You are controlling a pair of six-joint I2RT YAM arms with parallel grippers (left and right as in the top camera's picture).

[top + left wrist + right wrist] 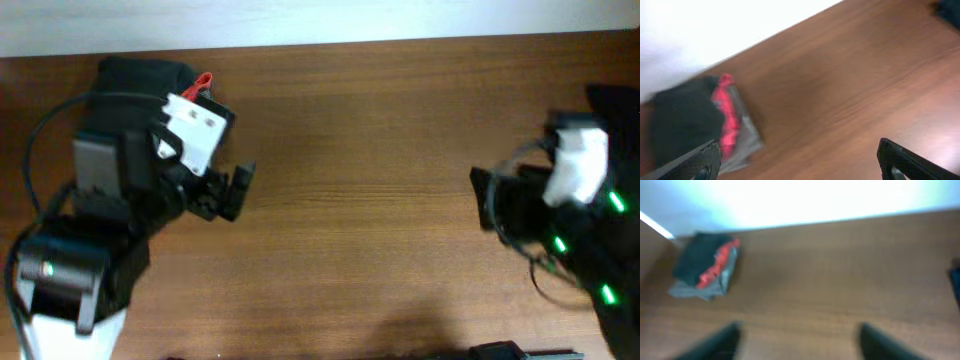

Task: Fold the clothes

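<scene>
Left wrist view: the left hand (799, 147) sits low in the frame. Its two fingers (700, 161) are spread wide at the bottom corners, with mostly bare tabletop (840, 80) between them.
Right wrist view: the right hand (799, 330) also gapes wide and holds nothing. Both fingers (715, 342) are blurred along the bottom edge.
Overhead, hands: the left hand (236, 192) is left of centre and the right hand (487, 200) is at the right. They are well apart, and each points toward the middle of the tabletop (360, 180).
Clothes: the clothes (135, 75) (680, 120) (700, 255) lie folded, dark, on top of a small pile at the upper left of the overhead frame. Through the blur this seems to be the dark T-shirt, and no lettering can be made out.
Pile, lower layers: a red layer (203, 82) (726, 112) (715, 267) lies under the clothes, with a grey layer (745, 137) (727, 275) at the bottom.
Right edge: a dark blue cloth (947, 10) (956, 285) is cut off by the frame.
Far edge: a white strip (300, 20) runs beyond the tabletop.
</scene>
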